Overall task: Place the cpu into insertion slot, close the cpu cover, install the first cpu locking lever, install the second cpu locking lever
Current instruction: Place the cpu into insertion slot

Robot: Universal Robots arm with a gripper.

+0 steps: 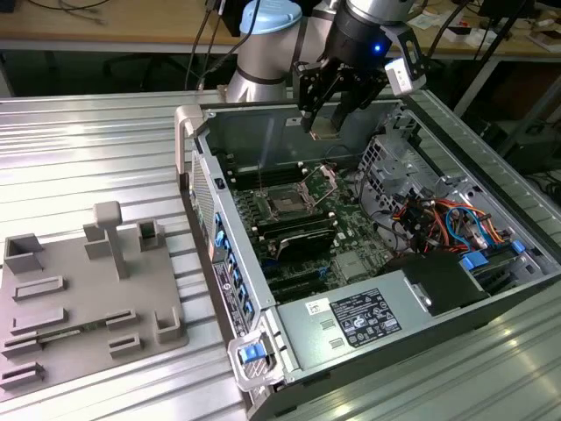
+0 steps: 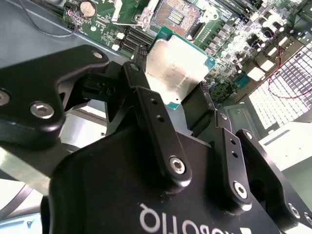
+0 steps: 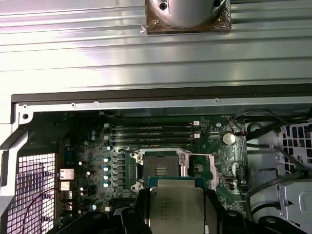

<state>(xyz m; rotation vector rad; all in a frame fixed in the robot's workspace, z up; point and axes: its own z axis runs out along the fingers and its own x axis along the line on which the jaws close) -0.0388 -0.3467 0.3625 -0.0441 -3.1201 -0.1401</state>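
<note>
Exterior view: the arm (image 1: pixel 263 39) reaches over an open computer case (image 1: pixel 228 254) that lies on its side on a ribbed metal surface (image 1: pixel 88 149); the jaws are pinching the cpu (image 1: pixel 325 132) by two opposite edges, its flat face level, in the air above the green circuit board (image 1: pixel 351 237) and near the case's far wall; the cpu is well apart from the board and touches nothing but the jaws.

The insertion slot (image 1: pixel 286 203) sits lower on the board, its dark centre uncovered and unoccupied; the cpu cover (image 1: pixel 322 180) stands tilted up from the slot's edge toward the exterior view's right; a bundle of coloured cables (image 1: pixel 438 219) and a grey power supply (image 1: pixel 351 324) fill the case's nearer end; a grey fixture plate (image 1: pixel 88 298) with raised blocks lies on the surface at the exterior view's left, apart from the case.

Second wrist view: the silvery top of the cpu (image 2: pixel 176 66) is clamped between the two black fingers (image 2: pixel 146 105); the insertion slot (image 2: pixel 176 14) shows beyond it on the board.

First wrist view: the cpu (image 3: pixel 176 210) hangs just short of the insertion slot (image 3: pixel 161 170), whose contact field is exposed; the long black memory slots (image 3: pixel 151 134) run beyond the slot.
</note>
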